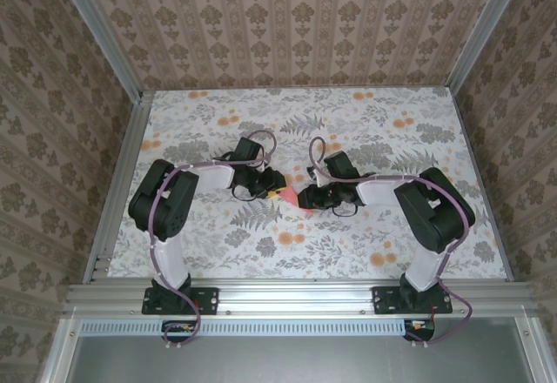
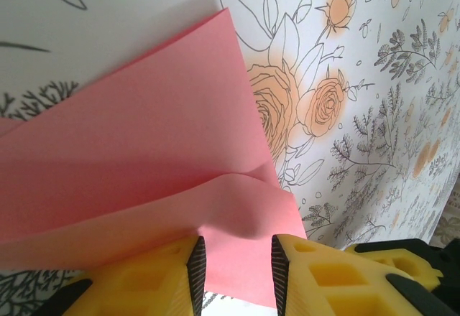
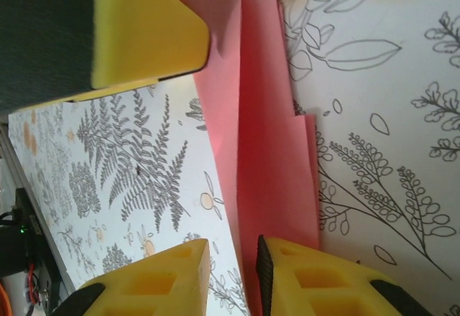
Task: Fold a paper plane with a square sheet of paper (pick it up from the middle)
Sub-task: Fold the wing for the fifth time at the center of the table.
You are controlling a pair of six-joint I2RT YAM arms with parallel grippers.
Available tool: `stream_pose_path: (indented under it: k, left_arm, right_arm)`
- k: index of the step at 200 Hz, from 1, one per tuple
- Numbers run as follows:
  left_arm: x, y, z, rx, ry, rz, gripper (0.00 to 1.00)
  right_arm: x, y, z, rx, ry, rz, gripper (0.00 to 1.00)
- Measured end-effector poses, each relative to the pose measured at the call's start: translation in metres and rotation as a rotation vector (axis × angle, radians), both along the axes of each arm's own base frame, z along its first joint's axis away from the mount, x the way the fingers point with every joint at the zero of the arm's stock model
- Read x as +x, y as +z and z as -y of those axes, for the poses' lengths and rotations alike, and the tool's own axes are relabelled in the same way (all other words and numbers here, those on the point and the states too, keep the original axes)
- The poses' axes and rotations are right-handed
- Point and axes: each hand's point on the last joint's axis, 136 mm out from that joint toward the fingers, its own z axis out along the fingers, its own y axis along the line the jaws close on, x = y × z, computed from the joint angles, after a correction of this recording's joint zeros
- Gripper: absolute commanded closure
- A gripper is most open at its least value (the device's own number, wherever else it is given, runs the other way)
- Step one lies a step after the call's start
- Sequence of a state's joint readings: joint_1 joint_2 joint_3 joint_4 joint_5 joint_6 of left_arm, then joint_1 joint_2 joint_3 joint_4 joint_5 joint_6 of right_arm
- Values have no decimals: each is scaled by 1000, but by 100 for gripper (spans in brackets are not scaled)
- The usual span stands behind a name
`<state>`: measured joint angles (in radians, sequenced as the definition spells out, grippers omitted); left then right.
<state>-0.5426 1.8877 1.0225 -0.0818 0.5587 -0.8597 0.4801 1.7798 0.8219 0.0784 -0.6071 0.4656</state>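
Robot arms at work on a fold: a creased salmon-pink sheet of paper [image 2: 144, 158] lies at the centre of the flower-printed table [image 1: 348, 113]. The left gripper [image 2: 237, 258] and right gripper [image 3: 233, 258] straddle its folded edges, jaws slightly parted, neither visibly clamped on it.

Black-and-white arms [image 1: 165, 226], mauve cables [image 1: 261, 134] — yellow hands [image 2: 236, 250], black ribbed pads [image 2: 195, 269].
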Motion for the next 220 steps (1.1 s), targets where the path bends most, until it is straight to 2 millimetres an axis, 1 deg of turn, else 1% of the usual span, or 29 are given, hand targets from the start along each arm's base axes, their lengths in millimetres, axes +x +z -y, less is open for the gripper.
stream_pose_path:
  k: [14,28,81,104,152,187,220]
  left_arm:
    - [0,0,1,-2,-2,-1,67]
    - [1,0,1,-2,-2,-3,67]
    - [1,1,2,-1,-5,-10,66]
    - [3,5,3,-1,-10,-4,63]
    - [9,14,7,-18,-32,47,52]
    - [13,30,12,-61,-44,107,50]
    - [16,33,14,-80,-51,129,50]
  right_arm:
    - [-1,-4,0,-5,0,-9,75]
    - [0,-7,1,-8,-2,-14,78]
    - [3,-10,5,0,-21,-8,92]
    - [4,-13,7,10,-31,-15,97]
    - [8,-12,9,92,-76,-50,100]
    - [9,-11,10,128,-108,-74,100]
    - [9,-11,10,141,-125,-93,100]
